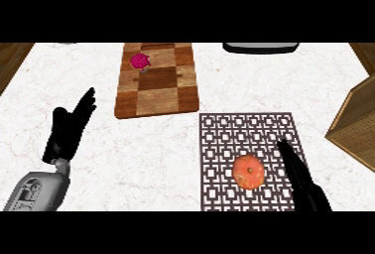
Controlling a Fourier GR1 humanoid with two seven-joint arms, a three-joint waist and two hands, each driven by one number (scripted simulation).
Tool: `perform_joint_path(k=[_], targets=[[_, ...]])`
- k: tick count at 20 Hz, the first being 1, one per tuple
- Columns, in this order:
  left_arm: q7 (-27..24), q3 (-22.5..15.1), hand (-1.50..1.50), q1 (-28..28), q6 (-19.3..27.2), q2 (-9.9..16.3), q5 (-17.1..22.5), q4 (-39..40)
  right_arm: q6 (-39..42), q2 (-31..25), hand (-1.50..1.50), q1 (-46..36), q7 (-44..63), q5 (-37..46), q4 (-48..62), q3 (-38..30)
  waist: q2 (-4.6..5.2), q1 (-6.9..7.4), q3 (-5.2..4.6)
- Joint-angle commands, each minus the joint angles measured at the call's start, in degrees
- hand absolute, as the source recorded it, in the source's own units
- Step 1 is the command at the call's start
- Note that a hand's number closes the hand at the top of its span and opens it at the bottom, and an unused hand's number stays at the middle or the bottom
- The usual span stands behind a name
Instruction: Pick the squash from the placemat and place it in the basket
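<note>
The orange squash is lying on the patterned placemat on the white table. The right hand is reaching beside it with straight fingers, holding nothing. The left hand is resting open at the left. The basket is sitting at the right edge. A pink item is lying on the wooden board.

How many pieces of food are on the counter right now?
2: an orange squash on the patterned placemat near the right hand, and a small pink item on the wooden cutting board farther back. None seems hidden.
</note>
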Motion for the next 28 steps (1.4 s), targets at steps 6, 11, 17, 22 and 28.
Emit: perform_joint_path(k=[6, 11, 17, 22, 28], targets=[[5.27, -0.68, 0.00, -1.89, 2.22, -4.34, -4.73, -3.06, 1.08, 5.78, -1.50, -1.60, -1.71, 2.67, 4.86, -0.02, -0.04, -0.09, 0.01], [-0.90, 3.67, 0.00, 0.85, -3.36, -2.27, -2.37, 0.59, 0.89, 11.32, -1.50, -4.02, 0.00, 6.67, 9.67, 1.50, 0.00, 0.00, -0.01], [-3.01, 4.09, 0.00, 0.41, -3.42, -4.30, -4.05, 2.42, 4.03, 11.46, -1.50, -9.12, -5.72, 0.90, 18.07, -5.05, 0.05, 0.07, 0.00], [-0.79, 4.49, 0.00, 2.28, -4.18, -4.97, -5.70, -0.71, 6.25, 10.96, -1.50, -5.17, -5.73, 1.39, 12.90, -5.58, -0.01, -0.02, 0.00], [-0.20, 4.84, 0.00, -0.52, -4.16, -6.21, -6.83, 0.58, 4.60, 15.12, -1.50, -7.95, -6.95, 3.39, 19.52, -5.40, 0.01, -0.03, 0.00]])
